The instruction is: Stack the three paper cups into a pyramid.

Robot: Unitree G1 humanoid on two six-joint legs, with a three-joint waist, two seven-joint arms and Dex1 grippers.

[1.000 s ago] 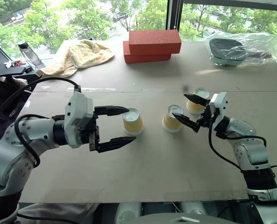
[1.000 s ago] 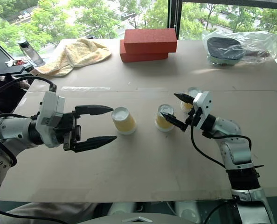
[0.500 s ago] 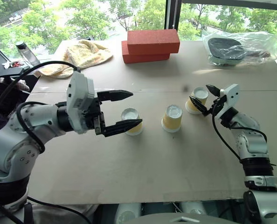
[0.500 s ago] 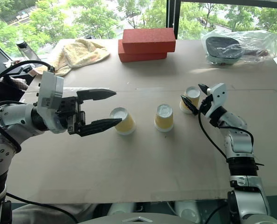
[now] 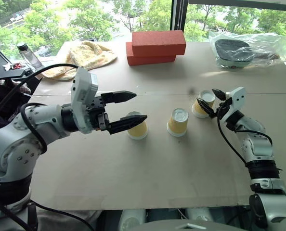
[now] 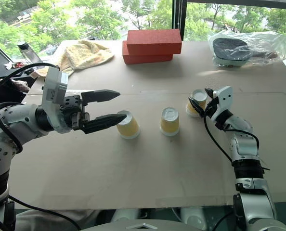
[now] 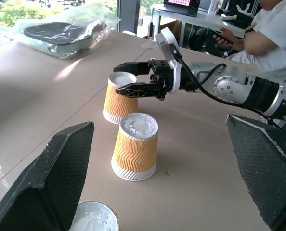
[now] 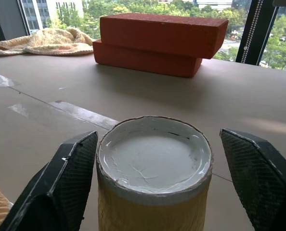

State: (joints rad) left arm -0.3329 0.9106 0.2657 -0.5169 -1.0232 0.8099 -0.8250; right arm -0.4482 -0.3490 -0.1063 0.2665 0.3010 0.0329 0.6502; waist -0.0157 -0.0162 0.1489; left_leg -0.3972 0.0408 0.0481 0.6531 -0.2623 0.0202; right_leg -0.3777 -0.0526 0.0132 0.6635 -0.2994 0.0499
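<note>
Straddling right cup (image 5: pixel 202 104), right gripper (image 5: pixel 206 100), fingers apart

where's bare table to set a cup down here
Bare table: the whole near strip in front of the three paper cups, and the band between the cups and the red bricks. Crowded: the cup row, with the left pincer and right pincer at its ends.

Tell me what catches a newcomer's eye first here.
Three upside-down yellow-orange paper cups stand in a row mid-table, none stacked yet. The right claw straddles the rightmost cup, and the open left claw hangs by the leftmost cup. Two stacked red bricks sit at the far edge.
</note>
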